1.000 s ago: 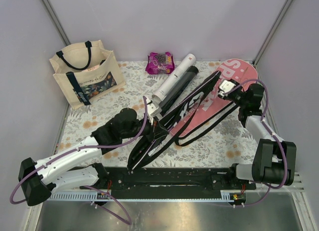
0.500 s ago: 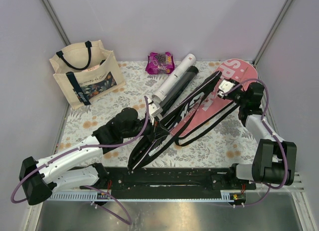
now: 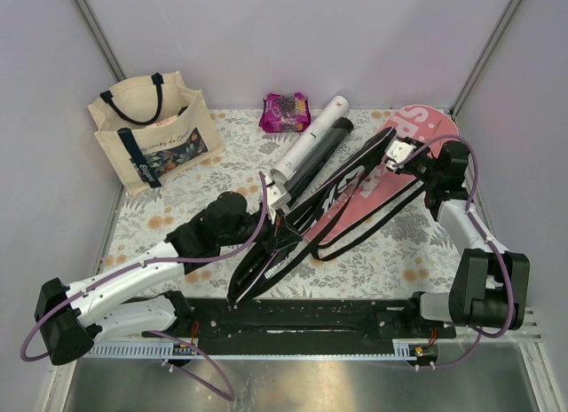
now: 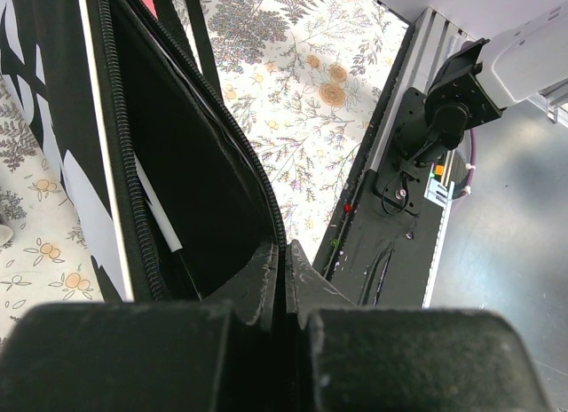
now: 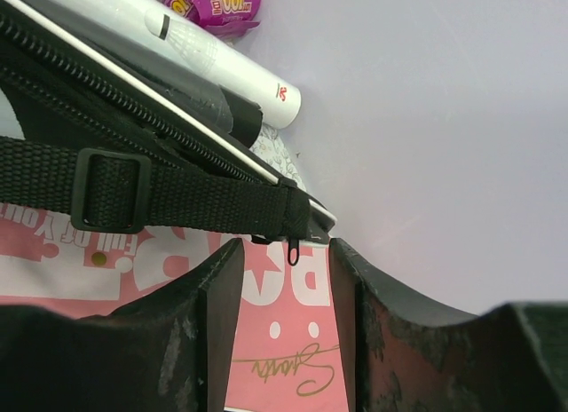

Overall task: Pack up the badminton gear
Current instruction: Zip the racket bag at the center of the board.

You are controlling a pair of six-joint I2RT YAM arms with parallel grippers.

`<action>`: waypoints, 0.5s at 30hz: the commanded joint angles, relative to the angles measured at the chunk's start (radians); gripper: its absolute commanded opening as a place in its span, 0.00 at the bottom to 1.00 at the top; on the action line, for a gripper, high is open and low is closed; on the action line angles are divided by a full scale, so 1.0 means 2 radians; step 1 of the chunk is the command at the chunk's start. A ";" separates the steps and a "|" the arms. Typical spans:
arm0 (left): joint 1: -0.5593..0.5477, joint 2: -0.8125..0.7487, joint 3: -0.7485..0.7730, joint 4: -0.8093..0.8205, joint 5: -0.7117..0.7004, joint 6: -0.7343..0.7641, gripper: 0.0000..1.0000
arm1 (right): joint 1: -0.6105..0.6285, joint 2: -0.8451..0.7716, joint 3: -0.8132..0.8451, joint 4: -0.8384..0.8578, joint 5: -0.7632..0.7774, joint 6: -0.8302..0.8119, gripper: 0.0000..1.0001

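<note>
Right wrist view frames the zip pull (image 5: 292, 250) between the right gripper's (image 5: 284, 248) half-open jaws, at the 1 o'clock tip of the black cover (image 3: 302, 225) lying mid-surface; centre it before closing, while the left gripper (image 4: 284, 254), jaws pinching the cover's edge, steadies it

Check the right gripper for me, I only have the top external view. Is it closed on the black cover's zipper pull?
Observer: No. In the right wrist view the right gripper is open, and the zipper pull hangs at the mouth of the gap, with space on both sides.
Operator: And the left gripper?
Observer: The left wrist view shows the left gripper shut on the zippered edge of the black cover, and the cover gapes open there.
Operator: Anything inside?
Observer: A thin white shaft lies in the opening. I can't tell more.
</note>
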 commanded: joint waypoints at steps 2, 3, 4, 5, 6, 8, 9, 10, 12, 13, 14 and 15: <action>0.001 -0.004 0.017 0.057 0.025 0.008 0.00 | 0.007 0.006 0.027 -0.014 -0.013 -0.021 0.50; 0.001 -0.004 0.017 0.057 0.027 0.008 0.00 | 0.007 0.008 0.029 -0.015 -0.012 -0.021 0.50; 0.001 -0.004 0.017 0.056 0.027 0.008 0.00 | 0.008 0.009 0.028 -0.014 -0.011 -0.022 0.50; 0.001 -0.004 0.017 0.056 0.028 0.008 0.00 | 0.008 0.010 0.029 -0.014 -0.010 -0.022 0.49; 0.001 -0.004 0.017 0.056 0.027 0.009 0.00 | 0.008 0.010 0.029 -0.013 -0.009 -0.022 0.48; 0.001 -0.004 0.015 0.057 0.028 0.008 0.00 | 0.009 0.011 0.030 -0.013 -0.006 -0.024 0.45; 0.001 -0.004 0.015 0.058 0.028 0.008 0.00 | 0.008 0.011 0.030 -0.012 -0.005 -0.023 0.42; 0.001 -0.004 0.015 0.058 0.029 0.008 0.00 | 0.008 0.012 0.030 -0.011 -0.006 -0.024 0.39; 0.001 -0.004 0.015 0.058 0.028 0.009 0.00 | 0.008 0.013 0.032 -0.013 -0.011 -0.024 0.29; 0.001 -0.004 0.015 0.058 0.028 0.009 0.00 | 0.009 0.013 0.033 -0.014 -0.014 -0.025 0.23; 0.001 -0.003 0.015 0.058 0.028 0.009 0.00 | 0.009 0.013 0.034 -0.016 -0.016 -0.025 0.14; 0.001 -0.003 0.015 0.058 0.027 0.009 0.00 | 0.009 0.013 0.033 -0.017 -0.018 -0.025 0.07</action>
